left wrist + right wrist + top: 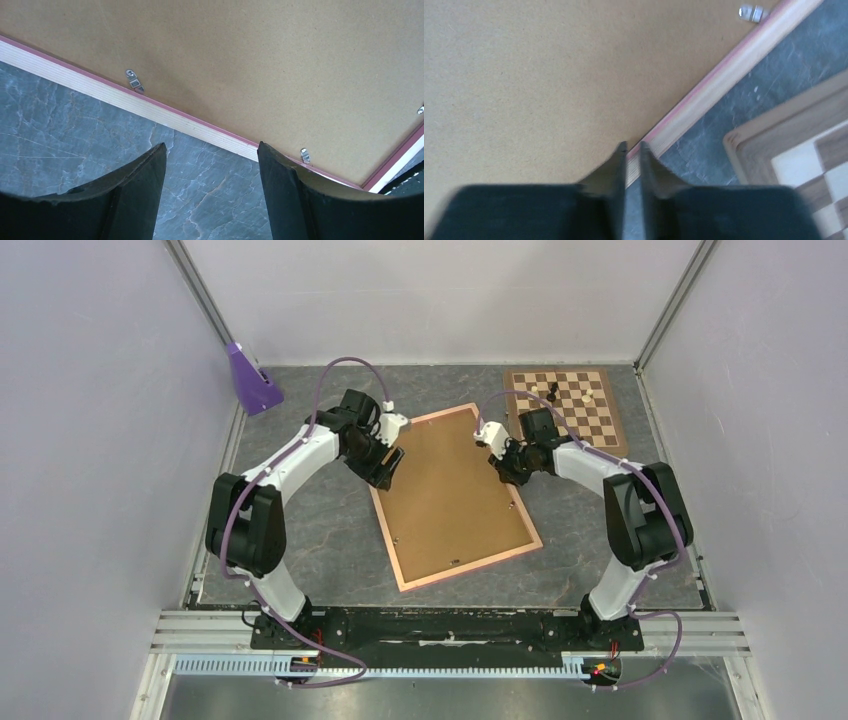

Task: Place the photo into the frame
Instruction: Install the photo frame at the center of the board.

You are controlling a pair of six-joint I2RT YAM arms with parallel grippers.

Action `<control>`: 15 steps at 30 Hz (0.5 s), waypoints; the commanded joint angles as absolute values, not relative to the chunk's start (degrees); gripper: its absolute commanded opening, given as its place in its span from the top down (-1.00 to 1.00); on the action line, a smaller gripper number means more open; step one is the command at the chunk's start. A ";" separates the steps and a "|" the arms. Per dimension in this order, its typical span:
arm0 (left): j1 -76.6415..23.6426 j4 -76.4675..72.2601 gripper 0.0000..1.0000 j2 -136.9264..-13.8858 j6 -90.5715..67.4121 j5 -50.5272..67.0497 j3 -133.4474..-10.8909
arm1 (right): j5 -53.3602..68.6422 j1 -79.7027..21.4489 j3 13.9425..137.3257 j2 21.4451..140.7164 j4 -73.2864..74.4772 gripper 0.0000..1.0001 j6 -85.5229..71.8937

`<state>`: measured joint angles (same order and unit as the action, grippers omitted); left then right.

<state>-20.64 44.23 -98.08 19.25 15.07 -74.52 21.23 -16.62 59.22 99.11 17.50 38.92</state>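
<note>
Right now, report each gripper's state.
Left gripper: open, holding nothing.
Right gripper: jaws a slit apart at the frame edge; grip cannot be told.

overhead looks down; both wrist views closely share the frame (150, 111).

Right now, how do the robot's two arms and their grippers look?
The left arm and the right arm have white links, black joints and black bases. A thin purple cable loops along each. The left gripper and the right gripper have black, tapering fingers.
</note>
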 commanded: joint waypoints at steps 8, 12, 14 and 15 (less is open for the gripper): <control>-20.98 40.47 -0.48 -101.87 20.56 11.98 -81.88 | 25.29 -16.97 67.15 104.67 26.18 0.79 51.22; -20.91 38.48 -0.49 -104.61 18.93 9.53 -84.96 | 24.43 -16.87 64.84 102.13 21.36 0.71 45.20; -20.87 37.07 -0.50 -106.38 17.87 7.53 -86.81 | 23.58 -16.79 63.00 99.69 18.39 0.64 42.03; -20.92 36.12 -0.51 -107.10 17.36 6.22 -87.77 | 23.17 -16.78 62.14 98.66 16.80 0.56 40.51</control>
<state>-20.73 41.41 -104.68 20.03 10.66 -82.91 24.53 -17.10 64.62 103.94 22.72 46.44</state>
